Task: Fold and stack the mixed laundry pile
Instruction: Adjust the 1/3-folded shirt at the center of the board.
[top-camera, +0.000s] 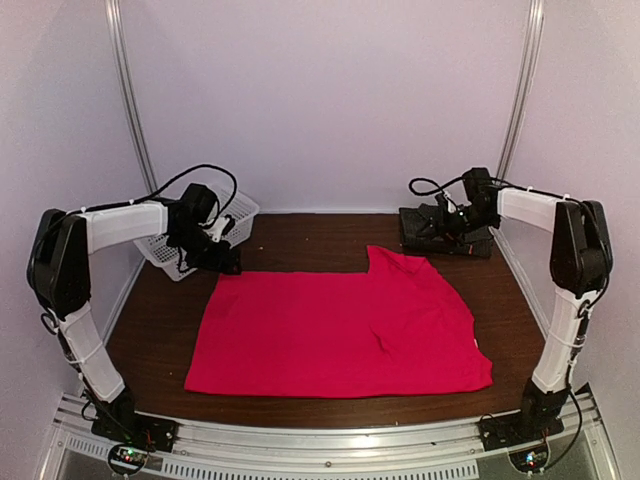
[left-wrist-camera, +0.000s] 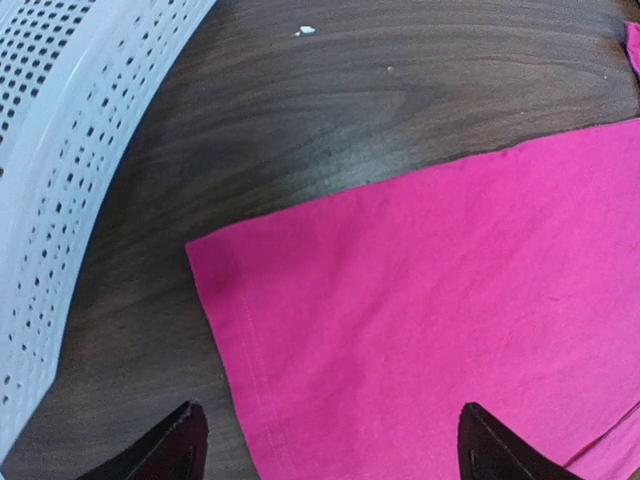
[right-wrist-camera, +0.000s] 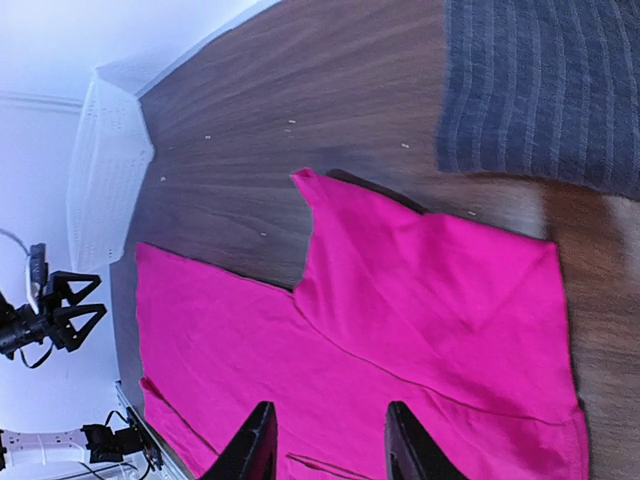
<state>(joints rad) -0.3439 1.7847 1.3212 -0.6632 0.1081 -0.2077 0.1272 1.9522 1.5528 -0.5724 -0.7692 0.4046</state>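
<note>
Showed red-pink T-shirt (top-camera: 340, 325) spread flat mid-desk (top-camera: 300, 230), right part folded over. Showed charcoal pinstriped shirt (right-wrist-camera: 545, 90) at far right. Caught left pincer (left-wrist-camera: 335, 450) spread wide, empty, above T-shirt's far-left corner, beside white lattice basket (left-wrist-camera: 60, 150); right pincer (right-wrist-camera: 328, 445) partly spread, empty, above charcoal shirt.

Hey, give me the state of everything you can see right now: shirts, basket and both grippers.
T-shirt: spread flat on the table, one side folded in.
Striped shirt: folded, far right, apart from the T-shirt.
Basket: far left corner, inside hidden.
Left gripper: jaws wide open, empty, over the T-shirt's corner.
Right gripper: jaws apart, holding nothing.
</note>
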